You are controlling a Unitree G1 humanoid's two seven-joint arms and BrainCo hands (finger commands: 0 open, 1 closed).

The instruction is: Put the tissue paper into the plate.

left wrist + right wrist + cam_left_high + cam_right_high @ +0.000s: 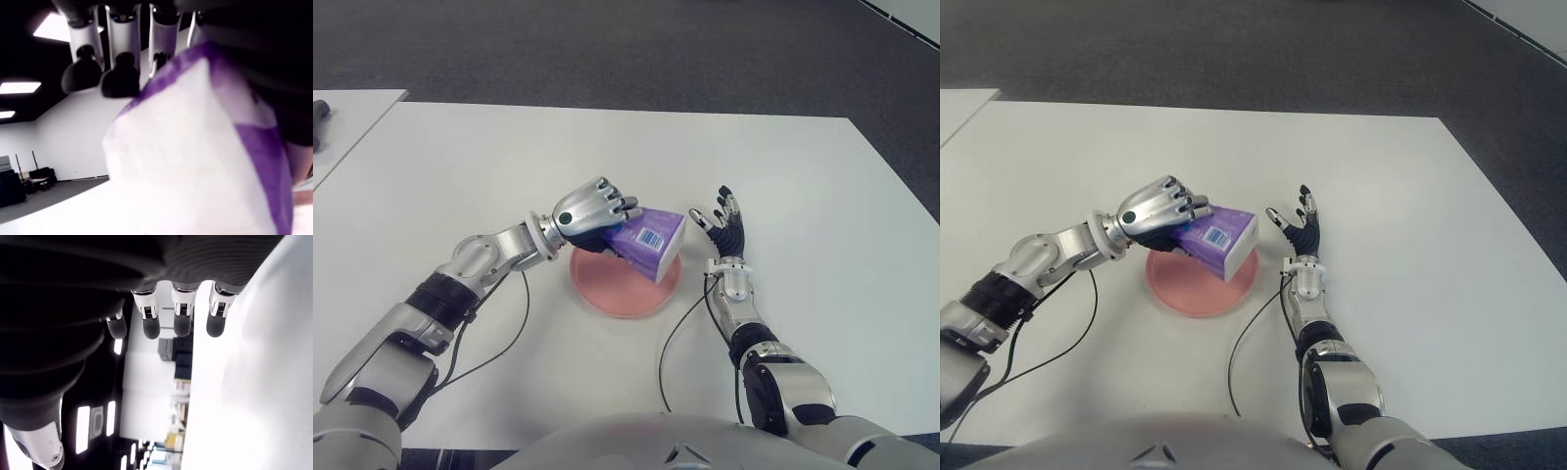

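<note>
Tissue paper over white table

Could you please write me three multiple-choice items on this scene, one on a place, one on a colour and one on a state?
1. Where is the purple-and-white tissue pack?
A. over the round pink plate
B. at the white table's far edge
C. in the right hand

2. What colour is the plate?
A. blue
B. pink
C. green

3. How is the right hand?
A. shut on the pack
B. open, holding nothing
C. pressing the plate

Answers:
1 A, the left hand holds the pack above the plate.
2 B, its bare rim shows pink.
3 B, its fingers are spread, to the right of the plate.
</note>
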